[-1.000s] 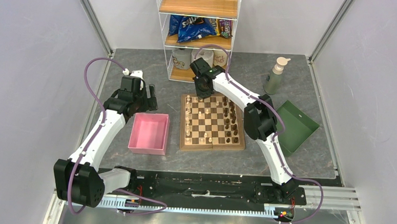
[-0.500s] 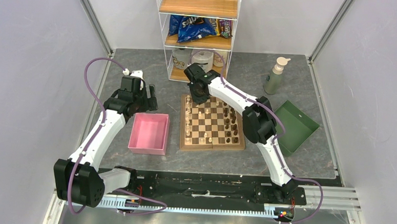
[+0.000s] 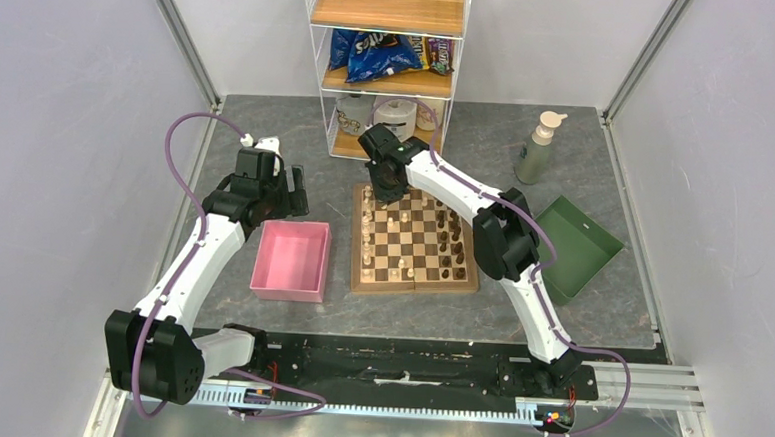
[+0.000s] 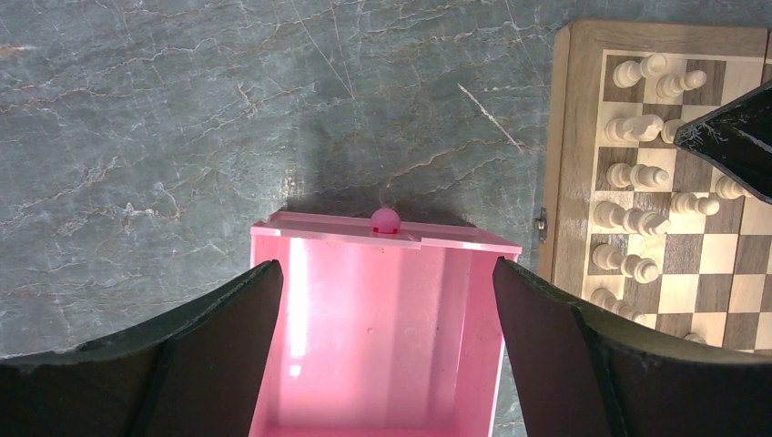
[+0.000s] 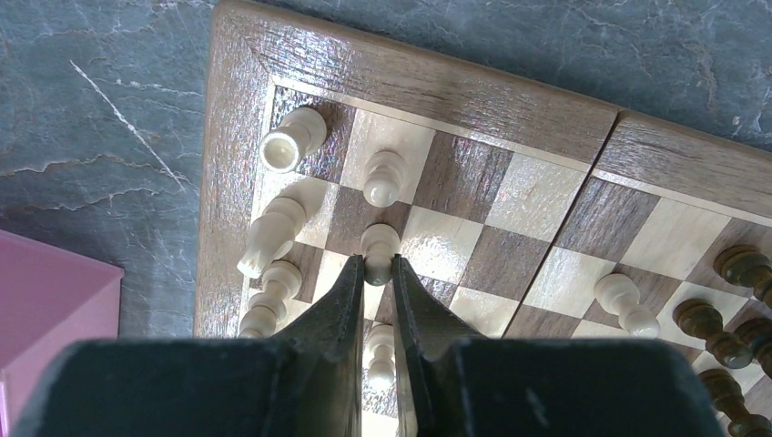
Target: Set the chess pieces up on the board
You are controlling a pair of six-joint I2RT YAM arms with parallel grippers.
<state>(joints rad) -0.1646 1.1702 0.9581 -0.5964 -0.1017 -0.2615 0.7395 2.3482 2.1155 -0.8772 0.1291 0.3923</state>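
The wooden chessboard (image 3: 414, 242) lies mid-table, cream pieces along its left side, dark pieces (image 3: 454, 244) along its right. My right gripper (image 5: 378, 266) reaches over the board's far left corner (image 3: 384, 188) and is shut on a cream pawn (image 5: 379, 244), held at its fingertips, standing on the board. A cream rook (image 5: 289, 141) stands in the corner square, another cream pawn (image 5: 383, 177) beside it. My left gripper (image 4: 382, 300) is open and empty, hovering over the pink tray (image 4: 273, 228). The board's left edge with cream pieces (image 4: 628, 173) shows in the left wrist view.
A pink tray (image 3: 291, 261) sits left of the board, a green tray (image 3: 577, 246) to its right. A wire shelf (image 3: 386, 68) with snack bags stands just behind the board. A soap bottle (image 3: 537, 146) stands at the back right.
My right gripper has moved left along the board's far edge toward its far left corner. The left arm has not moved.
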